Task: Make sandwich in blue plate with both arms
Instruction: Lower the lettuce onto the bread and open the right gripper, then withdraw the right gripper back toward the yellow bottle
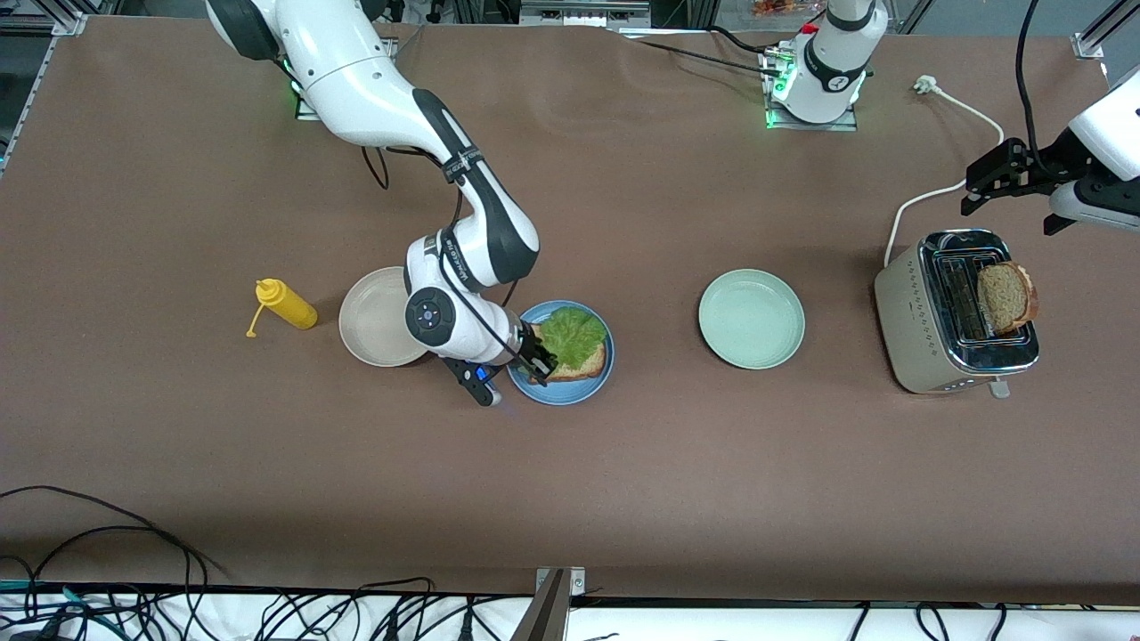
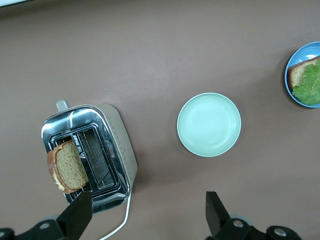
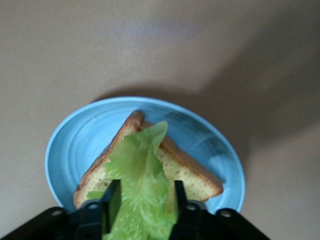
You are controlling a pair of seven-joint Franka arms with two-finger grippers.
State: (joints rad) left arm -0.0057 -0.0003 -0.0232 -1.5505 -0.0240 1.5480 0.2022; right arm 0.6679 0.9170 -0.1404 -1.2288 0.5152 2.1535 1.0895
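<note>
The blue plate (image 1: pixel 570 396) (image 3: pixel 70 150) holds one brown bread slice (image 1: pixel 590 365) (image 3: pixel 192 172) with a green lettuce leaf (image 1: pixel 574 334) (image 3: pixel 140 165) lying on it. My right gripper (image 1: pixel 537 361) (image 3: pixel 146 195) sits low over the plate's edge, open, its fingers standing apart on either side of the leaf. A second bread slice (image 1: pixel 1006 296) (image 2: pixel 70 167) sticks up from a slot of the toaster (image 1: pixel 926 329) (image 2: pixel 112 145). My left gripper (image 1: pixel 971 191) (image 2: pixel 148 210) hangs open above the table just beside the toaster, nothing between its fingers.
A pale green plate (image 1: pixel 751 319) (image 2: pixel 209 125) lies between the blue plate and the toaster. A beige plate (image 1: pixel 374 329) and a yellow squeeze bottle (image 1: pixel 287 304) lie toward the right arm's end. The toaster's white cable (image 1: pixel 926 191) runs toward the left arm's base.
</note>
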